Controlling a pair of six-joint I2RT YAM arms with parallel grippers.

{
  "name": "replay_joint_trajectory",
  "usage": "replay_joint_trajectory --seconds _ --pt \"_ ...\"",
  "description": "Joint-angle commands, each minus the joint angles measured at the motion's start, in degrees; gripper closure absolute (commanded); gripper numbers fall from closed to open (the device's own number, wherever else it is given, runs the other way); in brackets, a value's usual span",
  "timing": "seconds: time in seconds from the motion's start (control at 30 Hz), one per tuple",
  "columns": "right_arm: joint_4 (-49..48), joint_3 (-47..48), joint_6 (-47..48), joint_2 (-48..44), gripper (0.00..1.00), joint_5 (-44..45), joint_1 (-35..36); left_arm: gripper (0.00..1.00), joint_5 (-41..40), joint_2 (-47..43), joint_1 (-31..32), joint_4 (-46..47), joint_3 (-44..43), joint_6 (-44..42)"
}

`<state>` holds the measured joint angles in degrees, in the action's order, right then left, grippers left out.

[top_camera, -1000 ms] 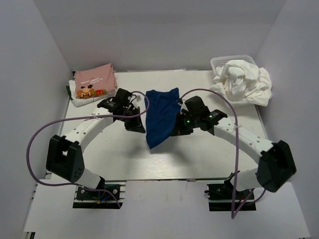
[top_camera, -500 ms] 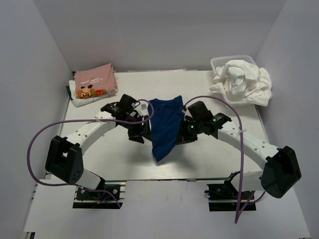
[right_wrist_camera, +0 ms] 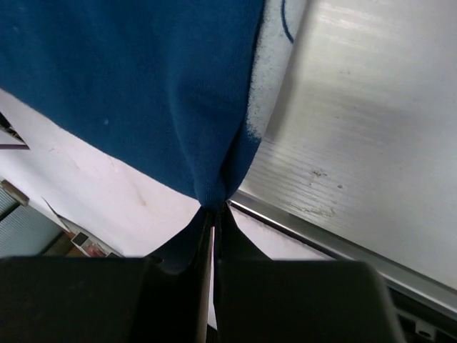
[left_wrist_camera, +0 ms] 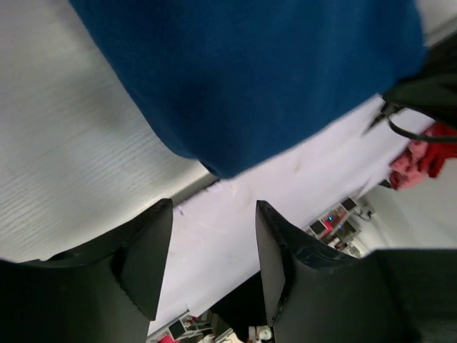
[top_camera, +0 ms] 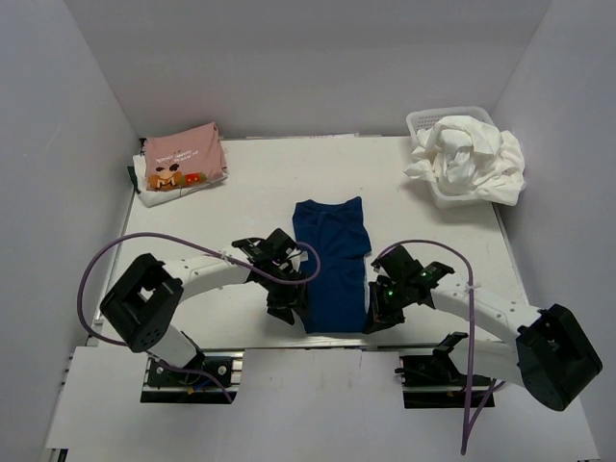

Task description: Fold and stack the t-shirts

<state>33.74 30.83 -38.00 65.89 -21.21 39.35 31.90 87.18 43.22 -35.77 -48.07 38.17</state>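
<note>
The navy blue t-shirt (top_camera: 332,260) lies stretched out lengthwise on the table, its near hem at the table's front edge. At the hem's left corner my left gripper (top_camera: 293,306) stands open; in the left wrist view its fingers (left_wrist_camera: 146,250) are apart with nothing between them and the navy cloth (left_wrist_camera: 243,78) just beyond. My right gripper (top_camera: 374,316) is shut on the hem's right corner, and the right wrist view shows the cloth (right_wrist_camera: 143,86) pinched at the tips of the gripper (right_wrist_camera: 214,209). A folded pink t-shirt (top_camera: 181,154) rests on white ones at the back left.
A white mesh basket (top_camera: 433,121) at the back right holds a heap of crumpled white t-shirts (top_camera: 470,159). The metal front edge of the table (right_wrist_camera: 335,246) runs right under both grippers. Purple cables (top_camera: 125,248) loop over each arm.
Both arms pulled the navy t-shirt toward the front edge and laid it out flat. My left gripper let go of its corner and opened; the right stayed shut on the cloth.
</note>
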Motion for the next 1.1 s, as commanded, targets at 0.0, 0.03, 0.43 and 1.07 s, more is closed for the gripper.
replay_joint_trajectory --seconds 0.0,0.03,0.43,1.07 --pt "-3.4 -0.8 -0.9 -2.7 1.0 -2.0 -0.1 0.41 -4.7 0.8 2.1 4.2 0.7 3.2" --pt "-3.6 -1.2 -0.9 -3.2 1.0 -2.2 0.0 0.42 -4.7 1.5 2.1 5.2 0.7 3.9" --pt "-4.6 -2.2 -0.6 -3.9 1.0 -1.5 -0.1 0.56 -9.9 6.7 9.2 8.5 1.2 8.1" --pt "3.9 12.5 -0.6 -6.6 1.0 7.9 -0.3 1.0 -15.7 7.0 10.0 -14.7 -23.0 3.3"
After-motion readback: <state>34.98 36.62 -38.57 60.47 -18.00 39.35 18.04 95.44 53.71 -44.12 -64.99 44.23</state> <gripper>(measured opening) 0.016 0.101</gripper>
